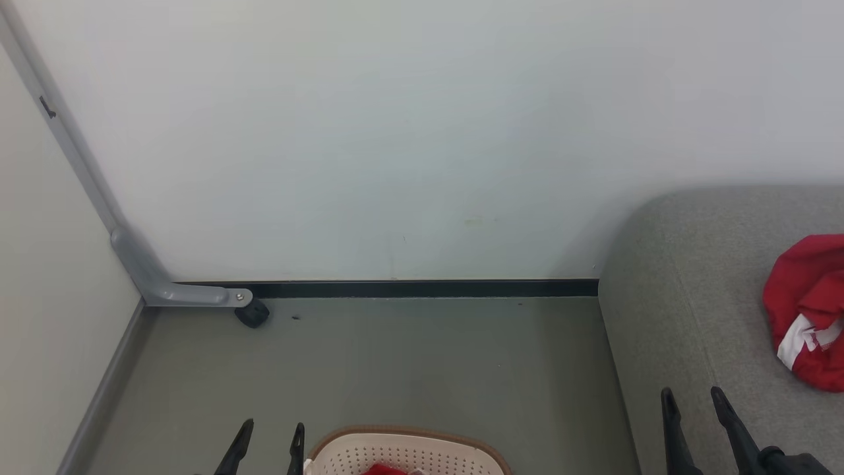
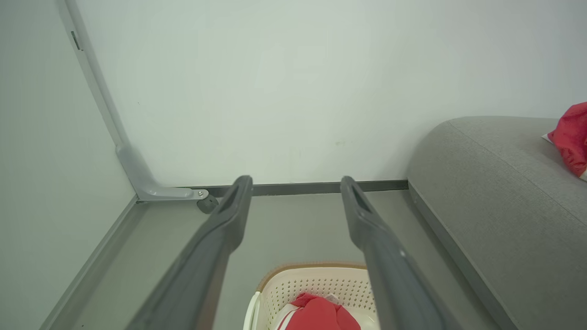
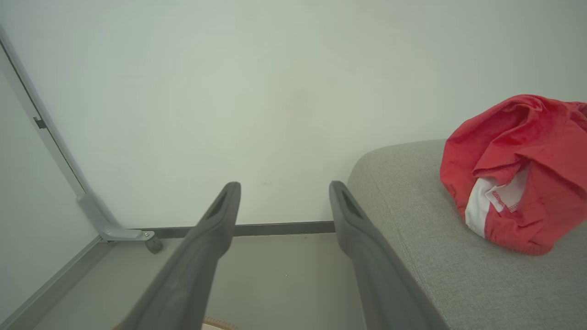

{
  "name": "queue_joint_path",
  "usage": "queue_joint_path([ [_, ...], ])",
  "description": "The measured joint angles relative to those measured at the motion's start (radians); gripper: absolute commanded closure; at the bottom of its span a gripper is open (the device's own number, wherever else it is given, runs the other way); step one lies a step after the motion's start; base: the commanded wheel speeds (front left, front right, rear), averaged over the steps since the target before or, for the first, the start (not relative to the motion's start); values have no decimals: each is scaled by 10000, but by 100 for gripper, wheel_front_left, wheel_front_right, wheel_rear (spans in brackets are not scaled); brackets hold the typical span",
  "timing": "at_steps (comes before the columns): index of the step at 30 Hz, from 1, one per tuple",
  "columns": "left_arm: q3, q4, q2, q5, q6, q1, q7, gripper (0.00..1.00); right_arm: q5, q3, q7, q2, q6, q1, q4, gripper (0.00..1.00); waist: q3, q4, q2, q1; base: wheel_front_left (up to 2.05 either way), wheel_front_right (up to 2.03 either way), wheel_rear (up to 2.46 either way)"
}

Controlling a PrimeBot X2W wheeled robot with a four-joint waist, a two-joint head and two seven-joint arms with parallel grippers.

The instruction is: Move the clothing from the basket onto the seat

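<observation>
So: one red garment [image 1: 808, 310] on the seat [image 1: 686, 297], one red heap [image 2: 316, 314] in the basket [image 2: 293, 286], two claws empty

There are two claws, each with two long dark fingers. The left claw [image 1: 274, 425] shows at the near left of the head view. Its fingers are spread wide with nothing between them, and it hangs over the floor [image 1: 395, 369] just left of the basket's far rim. In the left wrist view the same two fingers frame the basket's far end. The right claw [image 1: 692, 394] shows at the near right, fingers likewise parted and holding nothing. It is above the near left part of the seat, with the red garment to its right and apart from it.

There is one basket, cream-white with perforated walls and a brown rim. It stands on the floor at the near middle, left of the seat and clear of it. Inside lies red fabric with a white band. Whether that heap is one piece or several cannot be told, since the frame edge cuts it.

There is one seat, of grey woven fabric with a rounded corner, on the right against the pale wall [image 1: 395, 132]. One crumpled garment rests on it, red with a white patch, toward the right edge.

One dark baseboard [image 1: 422, 288] runs along the foot of the wall. At the far left corner, one grey frame leg [image 1: 142, 270] ends in one black caster wheel [image 1: 252, 313] on the floor.
</observation>
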Motion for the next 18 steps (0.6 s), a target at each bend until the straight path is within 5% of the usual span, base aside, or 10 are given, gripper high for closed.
queue_joint_path([
  [18,332,96,-322,391,0,149,-8,0,2,-105,0,-23,-215,356,-545,0,-134,85,1,2,0,0,0],
])
